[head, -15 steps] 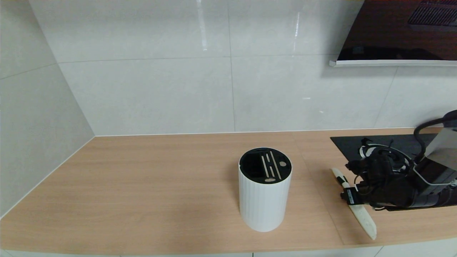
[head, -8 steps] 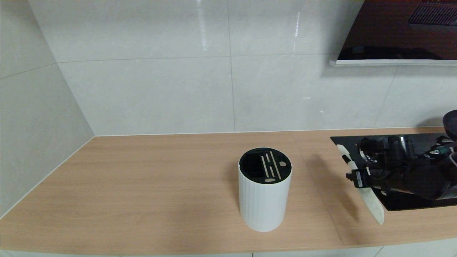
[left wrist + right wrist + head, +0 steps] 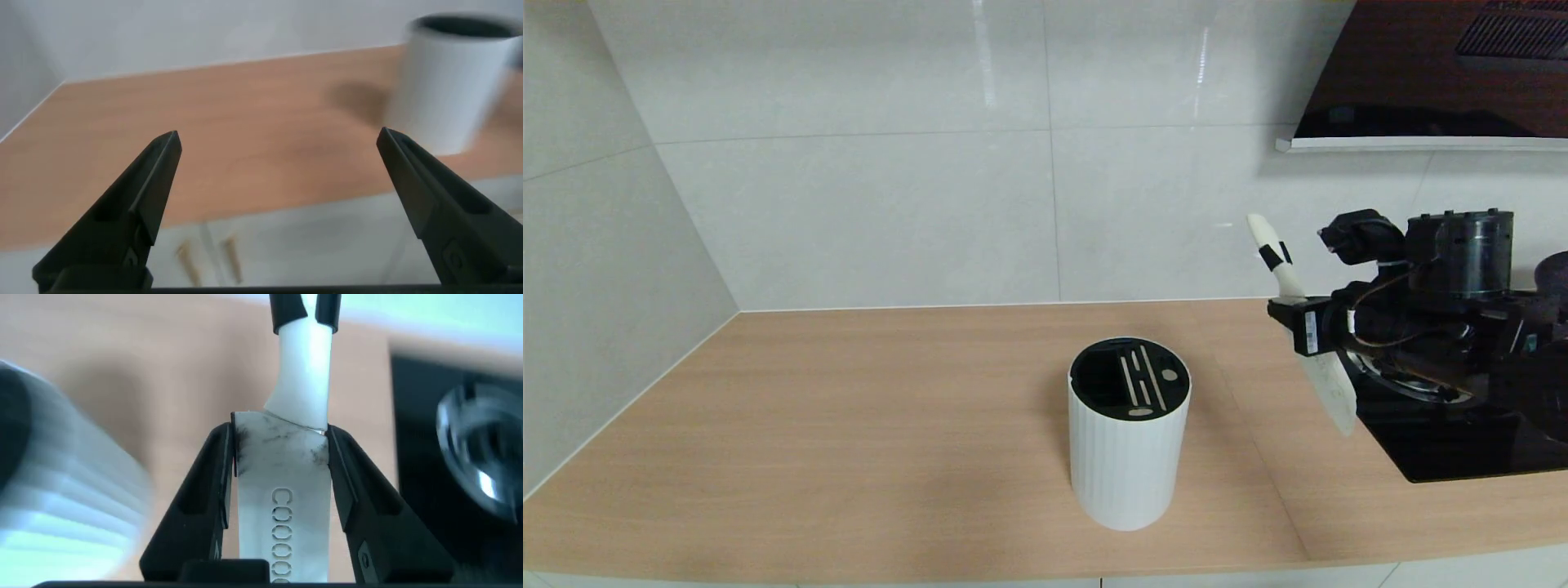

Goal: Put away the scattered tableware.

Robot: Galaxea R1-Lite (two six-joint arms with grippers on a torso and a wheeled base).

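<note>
Two hands: right hand clamps the white knife; left hand gapes wide.

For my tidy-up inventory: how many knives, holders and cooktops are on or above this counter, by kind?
Knives: 1, the white knife held in the right gripper
Holders: 1, the white slotted holder
Cooktops: 1, the black cooktop
Total: 3
</note>
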